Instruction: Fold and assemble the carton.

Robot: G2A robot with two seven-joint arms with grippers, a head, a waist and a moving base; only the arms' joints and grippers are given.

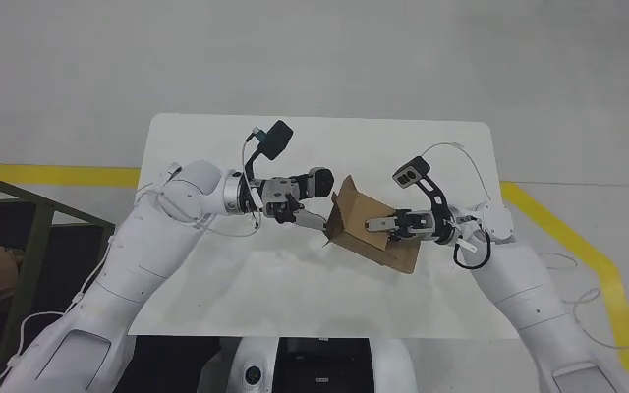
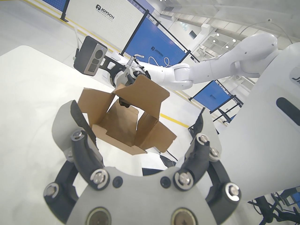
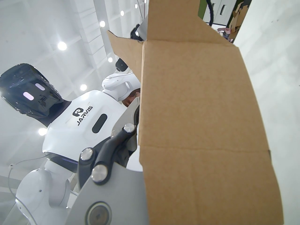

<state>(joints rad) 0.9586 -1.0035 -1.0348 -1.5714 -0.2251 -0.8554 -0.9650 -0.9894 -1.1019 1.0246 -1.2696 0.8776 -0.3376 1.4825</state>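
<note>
**Top view.** A white rectangular table (image 1: 197,285) stands on a pale grey floor (image 1: 314,49) crossed by a yellow stripe (image 1: 59,175). Right of the table's centre is a brown corrugated-cardboard carton (image 1: 359,211), matte and half erected, with its flaps standing out at angles. The right gripper (image 1: 385,225) comes in from the frame's right and clamps one carton wall. The left gripper (image 1: 313,218) sits just beside the carton's left flap.

**Left wrist view.** The smooth table top (image 2: 28,83) fills the left of the frame. Behind it are blue and white partition panels (image 2: 161,40) in black frames, under a white ceiling with round lamps. The left gripper (image 2: 138,108) has grey metal plates and black rubbery fingers (image 2: 79,118). Its jaws are spread wide and hold nothing. The carton (image 2: 121,122) lies between and beyond them, open end facing the camera, with creased flaps splayed around a square hollow.

**Right wrist view.** Ceiling lamps (image 3: 62,45) glow at upper left and the table (image 3: 276,47) runs down the right edge. The carton (image 3: 199,106) is a flat panel with fold lines at centre. The right gripper (image 3: 138,113) is closed on its edge, with one metal finger (image 3: 131,115) pressed against the panel.
</note>
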